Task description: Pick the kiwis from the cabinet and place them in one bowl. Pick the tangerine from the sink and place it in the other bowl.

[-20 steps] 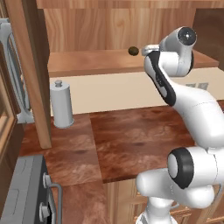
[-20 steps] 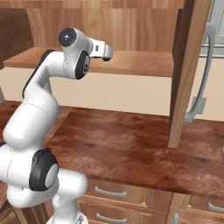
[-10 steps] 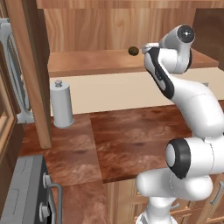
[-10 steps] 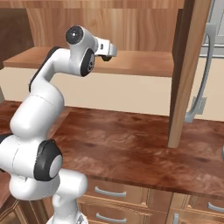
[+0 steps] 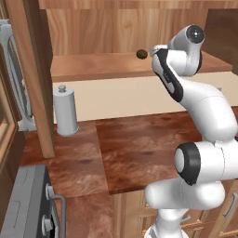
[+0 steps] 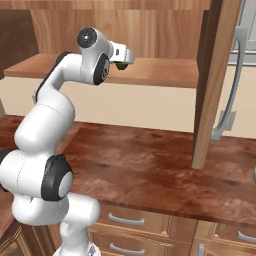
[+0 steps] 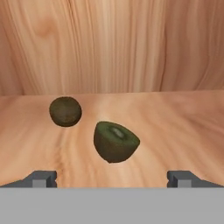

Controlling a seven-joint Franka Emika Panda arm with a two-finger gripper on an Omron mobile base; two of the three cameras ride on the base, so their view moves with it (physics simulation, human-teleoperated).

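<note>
Kiwis sit on the light wood shelf (image 7: 175, 122) of the cabinet, and we take them from left to right as the hand view shows them. At the left lies the farther kiwi (image 7: 65, 111), a whole, dark, roundish fruit resting closer to the back panel (image 7: 113, 43). A little to its right and closer to us lies the nearer kiwi (image 7: 115, 141), tipped so that a paler green end faces up. The two are near each other but not touching. Our gripper (image 7: 113, 178) has its jaws spread as wide as they go and holds nothing; its left fingertip (image 7: 40, 178) and its right one stand well outside the nearer kiwi on either side, short of it.

From the left base view we see one kiwi (image 5: 141, 54) as a dark dot on the shelf just left of our white hand; in the right base view the hand reaches in over the shelf edge, with the open cabinet door (image 6: 212, 85) far to the right.

We judge these fruits light, small and fairly firm, but round enough to roll or squirt out of a pinch. We would close across the widest middle of the nearer kiwi, with the fingertips low beside it, and squeeze gently, since its skin may bruise.
</note>
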